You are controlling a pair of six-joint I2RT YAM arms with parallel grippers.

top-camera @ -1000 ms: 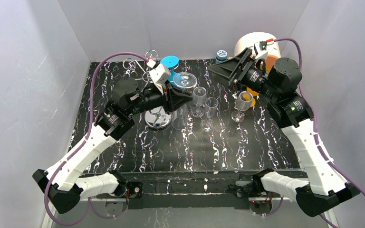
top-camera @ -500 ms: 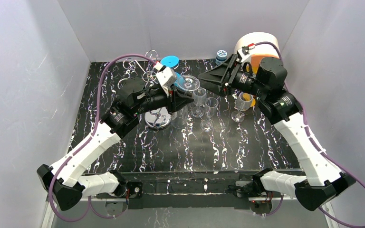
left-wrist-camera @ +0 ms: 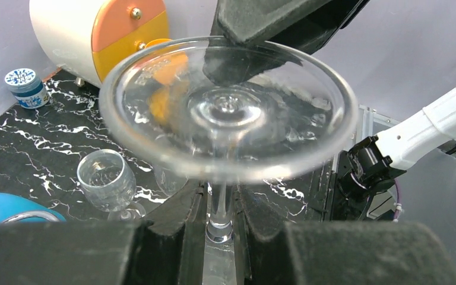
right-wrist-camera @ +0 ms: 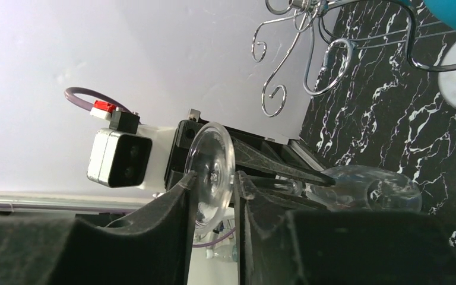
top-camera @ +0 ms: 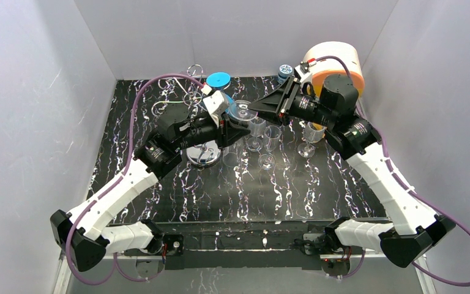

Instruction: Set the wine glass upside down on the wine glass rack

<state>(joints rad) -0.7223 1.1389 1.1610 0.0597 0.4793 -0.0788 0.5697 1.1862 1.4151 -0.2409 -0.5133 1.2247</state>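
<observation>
Swung my right gripper (top-camera: 251, 109) in from upper right, jaws now straddling the wine glass (left-wrist-camera: 225, 113) foot, pinch unclear; my left gripper (left-wrist-camera: 218, 228) clamps its stem at upper centre, and it's light, slick, brittle, so grip stem, gently.

Black tabletop (top-camera: 245, 190) with white marble veins, silver wire rack (top-camera: 201, 156), clear wine glass (left-wrist-camera: 228, 110), blue disc (top-camera: 218, 79) behind rack, white-and-orange drum (top-camera: 336, 61) right of rack, purple cables (top-camera: 141, 98).

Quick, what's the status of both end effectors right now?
Left end effector: closed on the wine glass stem.
Right end effector: jaws either side of the glass's foot; whether it grips cannot be told.
</observation>
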